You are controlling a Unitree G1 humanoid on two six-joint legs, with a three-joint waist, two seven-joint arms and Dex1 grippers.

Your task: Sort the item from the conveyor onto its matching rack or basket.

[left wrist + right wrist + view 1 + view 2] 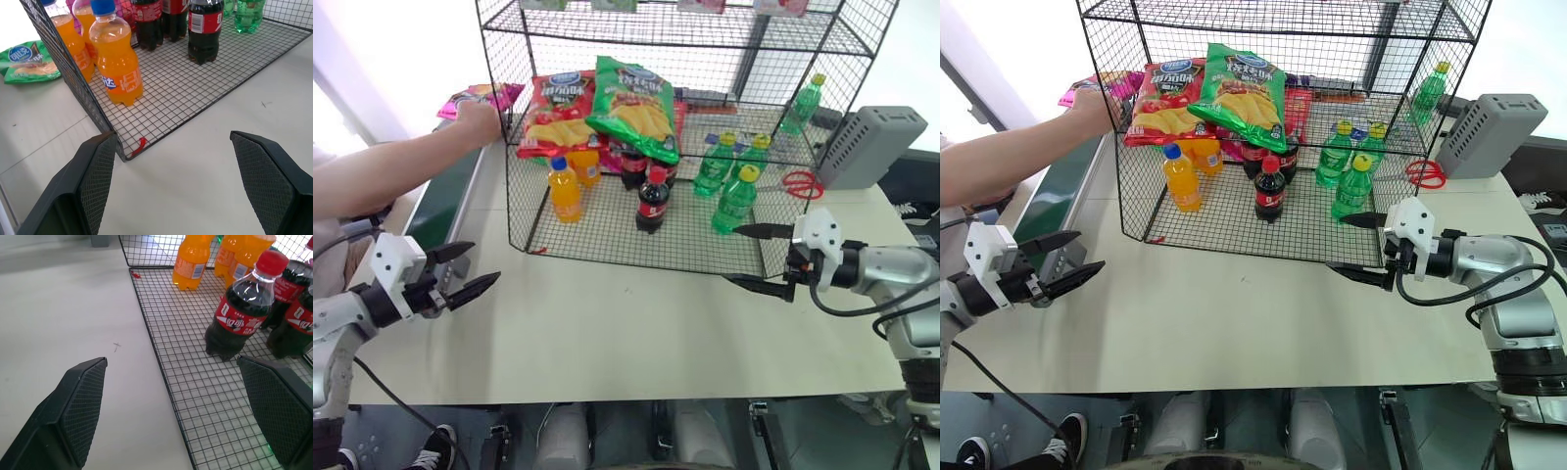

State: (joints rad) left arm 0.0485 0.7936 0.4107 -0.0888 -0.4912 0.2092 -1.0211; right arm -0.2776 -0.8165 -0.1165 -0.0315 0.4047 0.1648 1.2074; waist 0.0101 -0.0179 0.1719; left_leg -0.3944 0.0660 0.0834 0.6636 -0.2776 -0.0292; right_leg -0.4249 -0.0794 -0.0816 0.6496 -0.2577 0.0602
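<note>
Both grippers stand spread wide and hold nothing. The left gripper (470,270) hangs over the bare counter (626,333) off the rack's front-left corner, touching nothing. The right gripper (759,258) hangs at the rack's front-right corner, one finger level with the wire front beside a green soda bottle (735,199), the other over the counter just in front of the rack's base; whether either finger touches the wire cannot be told.

The pink chip bag (481,97) is at the far left of the rack (607,235), outside its left wall, held up in a person's hand (480,122).

The left wrist view shows the rack's front-left corner with a small red tie (141,145) on the wire, an orange soda bottle (116,58) just inside, and a green chip bag (27,62) lying on the counter outside the rack's left wall. The right wrist view shows a cola bottle (242,313) standing on the rack's floor mesh.

In the head views a red chip bag (558,113) and another green one lean inside the rack above the bottles. A broad strip of bare counter runs along the rack's open front, between the two grippers. Right of the rack sit red scissors (800,183) and a grey box (867,145).
</note>
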